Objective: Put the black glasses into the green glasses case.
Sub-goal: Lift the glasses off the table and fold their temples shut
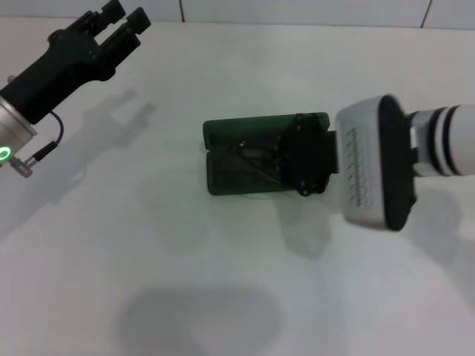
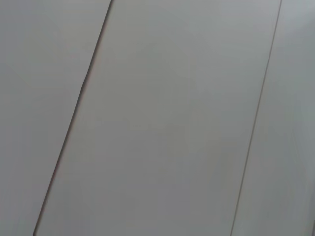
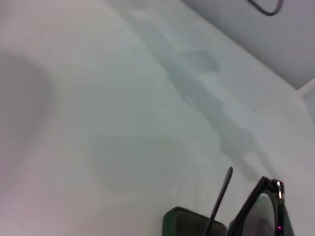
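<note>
The green glasses case (image 1: 237, 159) lies open in the middle of the white table, its lid toward the back. My right gripper (image 1: 286, 157) reaches in over its right half and is shut on the black glasses (image 1: 249, 154), which sit low over the case's dark lining. The right wrist view shows the glasses' frame (image 3: 263, 201) and one temple arm (image 3: 221, 199) sticking out above the case's rim (image 3: 184, 219). My left gripper (image 1: 125, 16) hangs raised at the far left back, away from the case, open with nothing in it.
The white table (image 1: 223, 282) surrounds the case with nothing else on it. A tiled wall runs along the back edge (image 1: 297, 11). The left wrist view shows only pale panels with seams (image 2: 78, 98).
</note>
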You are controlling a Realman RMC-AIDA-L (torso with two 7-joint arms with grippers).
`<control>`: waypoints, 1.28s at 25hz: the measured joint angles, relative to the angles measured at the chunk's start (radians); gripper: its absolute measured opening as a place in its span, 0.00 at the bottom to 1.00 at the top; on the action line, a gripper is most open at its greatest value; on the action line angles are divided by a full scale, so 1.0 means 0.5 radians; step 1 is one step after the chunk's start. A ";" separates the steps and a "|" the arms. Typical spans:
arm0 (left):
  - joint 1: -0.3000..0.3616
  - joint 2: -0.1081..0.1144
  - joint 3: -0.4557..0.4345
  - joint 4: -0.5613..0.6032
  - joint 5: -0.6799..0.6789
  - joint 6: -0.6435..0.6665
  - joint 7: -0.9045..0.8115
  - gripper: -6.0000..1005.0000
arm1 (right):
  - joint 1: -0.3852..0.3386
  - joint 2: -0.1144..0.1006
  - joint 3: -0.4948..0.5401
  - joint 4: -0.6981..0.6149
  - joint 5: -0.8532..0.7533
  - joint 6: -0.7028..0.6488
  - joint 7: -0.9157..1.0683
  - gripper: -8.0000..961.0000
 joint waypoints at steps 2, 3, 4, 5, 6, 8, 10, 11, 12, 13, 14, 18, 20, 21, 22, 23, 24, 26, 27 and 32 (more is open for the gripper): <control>-0.011 0.002 0.002 -0.001 0.004 -0.010 -0.003 0.56 | -0.005 0.001 -0.098 -0.006 -0.040 0.121 0.002 0.12; -0.018 0.002 0.002 -0.001 0.007 -0.017 -0.009 0.56 | -0.011 0.001 -0.137 -0.008 -0.055 0.172 0.002 0.12; -0.028 0.003 0.002 -0.001 0.012 -0.025 -0.019 0.56 | -0.024 0.002 -0.193 -0.010 -0.074 0.265 0.000 0.12; -0.037 0.005 0.001 0.000 0.020 -0.031 -0.033 0.56 | -0.037 0.003 -0.243 -0.010 -0.085 0.351 -0.005 0.12; -0.045 0.006 0.001 0.000 0.025 -0.034 -0.042 0.56 | -0.047 0.004 -0.282 -0.009 -0.092 0.421 -0.011 0.12; -0.063 0.015 0.000 0.000 0.043 -0.047 -0.058 0.56 | -0.061 0.004 -0.345 -0.004 -0.097 0.536 -0.024 0.12; -0.066 0.017 0.000 0.000 0.044 -0.050 -0.061 0.56 | -0.063 0.004 -0.367 -0.002 -0.104 0.569 -0.027 0.12; -0.069 0.019 0.000 -0.001 0.045 -0.051 -0.065 0.56 | -0.063 0.003 -0.372 -0.002 -0.108 0.579 -0.028 0.12; -0.072 0.021 0.000 -0.001 0.045 -0.052 -0.069 0.56 | -0.063 0.003 -0.374 -0.002 -0.112 0.584 -0.029 0.12; -0.078 0.023 -0.001 -0.001 0.047 -0.052 -0.074 0.56 | -0.063 0.003 -0.375 -0.002 -0.117 0.590 -0.029 0.12; -0.085 0.025 -0.001 -0.003 0.050 -0.053 -0.078 0.56 | -0.063 0.003 -0.375 -0.002 -0.125 0.600 -0.029 0.12; -0.094 0.027 -0.002 -0.006 0.054 -0.058 -0.079 0.56 | -0.084 0.003 -0.435 0.008 -0.207 0.716 -0.030 0.12; -0.095 0.027 -0.002 -0.006 0.054 -0.063 -0.079 0.56 | -0.089 0.003 -0.452 0.009 -0.226 0.747 -0.030 0.12; -0.096 0.026 -0.002 -0.006 0.054 -0.071 -0.080 0.56 | -0.092 0.003 -0.467 0.010 -0.244 0.769 -0.031 0.12; -0.098 0.023 -0.001 -0.006 0.054 -0.079 -0.080 0.56 | -0.093 0.003 -0.476 0.012 -0.262 0.778 -0.031 0.12; -0.101 0.022 0.000 -0.008 0.054 -0.087 -0.081 0.56 | -0.096 0.003 -0.482 0.012 -0.276 0.784 -0.031 0.12; -0.106 0.020 0.001 -0.010 0.054 -0.093 -0.082 0.56 | -0.101 0.003 -0.488 0.012 -0.294 0.786 -0.031 0.12; -0.112 0.017 0.002 -0.014 0.055 -0.095 -0.082 0.56 | -0.108 0.003 -0.498 0.009 -0.309 0.790 -0.032 0.12; -0.114 0.016 0.003 -0.016 0.057 -0.096 -0.082 0.56 | -0.109 0.003 -0.501 0.003 -0.310 0.792 -0.032 0.12; -0.115 0.015 0.004 -0.019 0.074 -0.104 -0.082 0.56 | -0.111 0.003 -0.510 -0.025 -0.311 0.771 -0.035 0.12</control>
